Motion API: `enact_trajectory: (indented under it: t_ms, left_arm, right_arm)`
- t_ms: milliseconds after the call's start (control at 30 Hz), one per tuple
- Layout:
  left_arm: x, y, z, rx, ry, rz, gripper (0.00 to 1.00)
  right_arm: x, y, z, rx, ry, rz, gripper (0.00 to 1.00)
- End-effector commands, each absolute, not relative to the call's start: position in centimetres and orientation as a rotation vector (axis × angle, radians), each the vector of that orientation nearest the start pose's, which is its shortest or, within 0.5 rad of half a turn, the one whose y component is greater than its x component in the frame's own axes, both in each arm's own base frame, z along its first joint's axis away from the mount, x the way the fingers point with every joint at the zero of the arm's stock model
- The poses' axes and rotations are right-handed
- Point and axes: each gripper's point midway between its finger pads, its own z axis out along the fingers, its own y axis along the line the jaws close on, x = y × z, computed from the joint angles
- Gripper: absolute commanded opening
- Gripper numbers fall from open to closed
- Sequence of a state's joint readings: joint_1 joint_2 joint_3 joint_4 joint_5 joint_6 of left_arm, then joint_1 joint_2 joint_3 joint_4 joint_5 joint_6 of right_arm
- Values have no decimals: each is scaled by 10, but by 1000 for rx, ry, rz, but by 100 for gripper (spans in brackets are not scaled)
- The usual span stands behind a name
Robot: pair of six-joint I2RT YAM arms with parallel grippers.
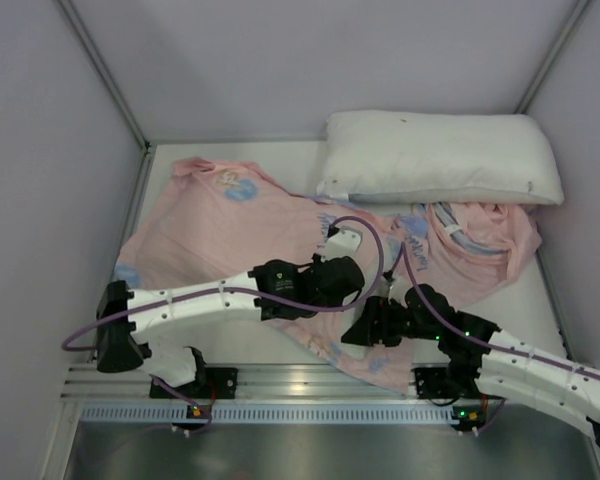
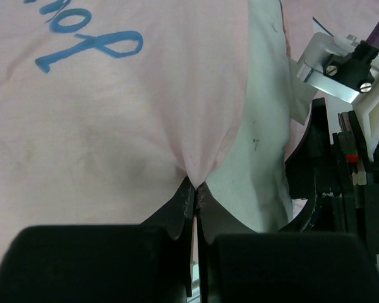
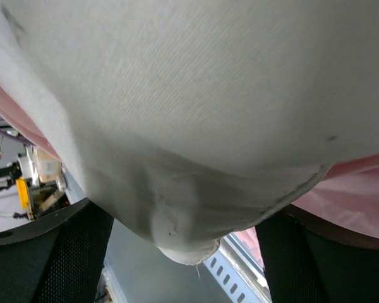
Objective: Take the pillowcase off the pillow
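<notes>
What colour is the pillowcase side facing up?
Pale pink with blue markings; the pillowcase shows best in the left wrist view.

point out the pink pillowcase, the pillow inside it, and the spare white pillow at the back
soft pale pink fabric pillowcase (image 1: 210,235): top view, flat left half
speckled white pillow (image 2: 256,158): left wrist view, bare strip between pink folds
plump white spare pillow (image 1: 440,155): top view, middle of its top

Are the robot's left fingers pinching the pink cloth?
Yes, the left fingers are shut on a fold of the soft pale pink fabric pillowcase.
</notes>
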State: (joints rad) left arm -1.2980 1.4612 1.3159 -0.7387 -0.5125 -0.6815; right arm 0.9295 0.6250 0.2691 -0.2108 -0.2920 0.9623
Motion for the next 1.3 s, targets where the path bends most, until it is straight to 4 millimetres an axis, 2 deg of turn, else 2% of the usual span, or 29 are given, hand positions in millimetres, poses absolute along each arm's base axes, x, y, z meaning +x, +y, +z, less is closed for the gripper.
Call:
enact_trajectory:
  t_ms: [0,167,233,267,300,333,433,467,500,533,567,600,633,667,733,767,800,833,867,900,967,1000,1033,1067,1133,1167,1200,1233,1267]
  left_arm:
    - [161,-344,220,418,2229,-493,0]
    - [153,-340,221,407,2239,-553,0]
    - [152,-338,223,400,2236,-570,0]
    - [151,-336,222,398,2239,-569,0]
    - [150,-334,221,398,2239,-569,0]
    - [150,-331,220,393,2238,-565,0]
    - [153,-316,213,351,2234,-530,0]
    - [153,-310,213,322,2233,-529,0]
    - [155,-300,202,299,2241,-483,0]
    - [158,-291,198,266,2250,-461,0]
    - [167,-273,192,177,2276,-418,0]
    - [172,-262,184,143,2303,-394,0]
    - [176,-246,167,109,2341,-339,0]
    - [189,-226,163,5,2352,-305,0]
    - [195,-191,147,-112,2375,-219,0]
    - [206,-171,143,-208,2368,-177,0]
    - [210,-161,141,-251,2368,-165,0]
    - [212,-151,140,-270,2369,-164,0]
    - [223,-134,141,-347,2357,-135,0]
    - [227,-128,144,-367,2352,-130,0]
    - [243,-108,155,-414,2333,-85,0]
    - [246,-101,156,-431,2334,-57,0]
    - [250,-94,151,-426,2357,-4,0]
    - [256,-88,151,-441,2365,19,0]
    - [259,-98,140,-388,2430,9,0]
    - [251,-123,133,-333,2508,-139,0]
    - [247,-158,138,-243,2526,-371,4]
    - [247,-163,141,-223,2497,-403,11]
    - [236,-176,145,-176,2500,-487,21]
  right_arm:
    - [100,259,135,-90,2279,1365,80]
    - [111,265,135,-42,2237,1371,72]
    - [116,268,136,-35,2218,1375,53]
    - [118,269,135,-19,2211,1369,38]
    - [121,271,139,-18,2189,1379,4]
    - [122,272,139,-17,2182,1380,0]
    - [128,270,158,-15,2103,1388,0]
    - [131,268,172,-14,2065,1385,0]
    - [130,261,181,-19,2047,1371,0]
    - [133,257,202,-42,1989,1357,0]
    - [131,253,211,-59,1969,1349,0]
    - [128,247,230,-74,1913,1368,0]
    - [124,241,246,-102,1889,1354,0]
    - [121,236,256,-117,1866,1357,0]
    - [105,224,288,-165,1786,1418,0]
    - [98,222,297,-186,1760,1452,0]
    - [89,218,309,-199,1723,1500,0]
    - [78,217,316,-235,1709,1547,0]
    - [72,216,318,-252,1706,1573,0]
    - [66,214,320,-267,1697,1596,0]
    - [53,216,313,-312,1710,1664,0]
    - [48,216,313,-332,1697,1697,0]
    - [39,220,302,-368,1723,1742,0]
    - [36,221,305,-386,1699,1774,0]
    - [33,224,294,-415,1730,1780,0]
    - [35,227,287,-409,1766,1765,0]
    - [41,233,275,-407,1812,1740,0]
    - [41,234,273,-412,1808,1738,0]
    - [45,240,267,-414,1830,1729,0]
